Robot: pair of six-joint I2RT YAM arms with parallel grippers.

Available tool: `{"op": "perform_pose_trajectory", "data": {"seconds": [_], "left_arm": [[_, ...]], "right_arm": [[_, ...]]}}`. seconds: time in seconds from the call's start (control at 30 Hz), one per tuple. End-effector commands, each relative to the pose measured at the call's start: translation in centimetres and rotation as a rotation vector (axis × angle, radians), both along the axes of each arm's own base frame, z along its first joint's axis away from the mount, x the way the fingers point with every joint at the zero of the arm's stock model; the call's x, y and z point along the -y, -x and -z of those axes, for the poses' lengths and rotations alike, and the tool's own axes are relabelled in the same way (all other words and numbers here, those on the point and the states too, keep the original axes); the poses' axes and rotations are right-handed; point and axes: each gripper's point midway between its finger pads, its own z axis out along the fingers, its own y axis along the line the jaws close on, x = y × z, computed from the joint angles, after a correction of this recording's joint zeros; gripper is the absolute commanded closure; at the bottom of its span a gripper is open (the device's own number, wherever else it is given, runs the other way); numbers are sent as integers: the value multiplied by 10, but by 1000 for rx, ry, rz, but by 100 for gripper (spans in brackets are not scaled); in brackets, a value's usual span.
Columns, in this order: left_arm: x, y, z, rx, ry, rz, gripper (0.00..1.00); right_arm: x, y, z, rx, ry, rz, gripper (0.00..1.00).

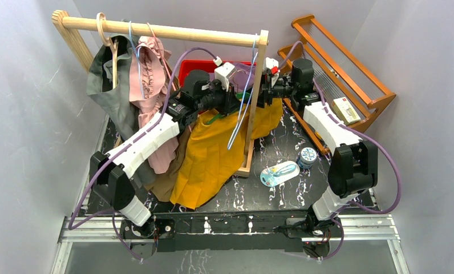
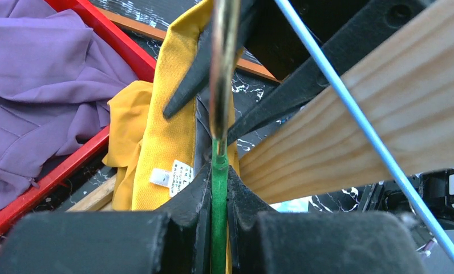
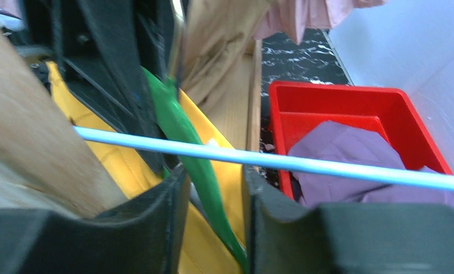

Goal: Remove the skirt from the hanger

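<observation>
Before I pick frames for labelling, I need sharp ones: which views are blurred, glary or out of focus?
Top external: sharp, evenly lit, soft shadows only. Left wrist: the left pincer is out of focus up close, the hook shows glare, the skirt is crisp. Right wrist: soft throughout, smeared worst at the left; the bin reads clearest.

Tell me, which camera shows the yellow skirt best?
The top view: nearly the whole yellow skirt shows there. The left wrist view gives only its waistband and label; the right wrist view, just yellow slivers.
</observation>
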Motion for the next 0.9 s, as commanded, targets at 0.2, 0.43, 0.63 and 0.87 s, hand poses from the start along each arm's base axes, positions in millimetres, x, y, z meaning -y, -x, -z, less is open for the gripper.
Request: {"op": "perform_pose_trajectory", "data": {"seconds": [0.2, 0.43, 0.63, 0.87], "left_arm": [[-14, -5, -36, 56, 13, -95, 66], [-63, 12, -44, 46, -80, -247, 4], [-107, 26, -42, 43, -167, -383, 2], [-138, 21, -18, -3, -305, -520, 20]], "right_arm": [[-13, 12, -14, 123, -23, -65, 100], [1, 12, -14, 180, -17, -40, 100], [18, 7, -14, 158, 17, -22, 100], [31, 12, -13, 142, 19, 3, 100]]}}
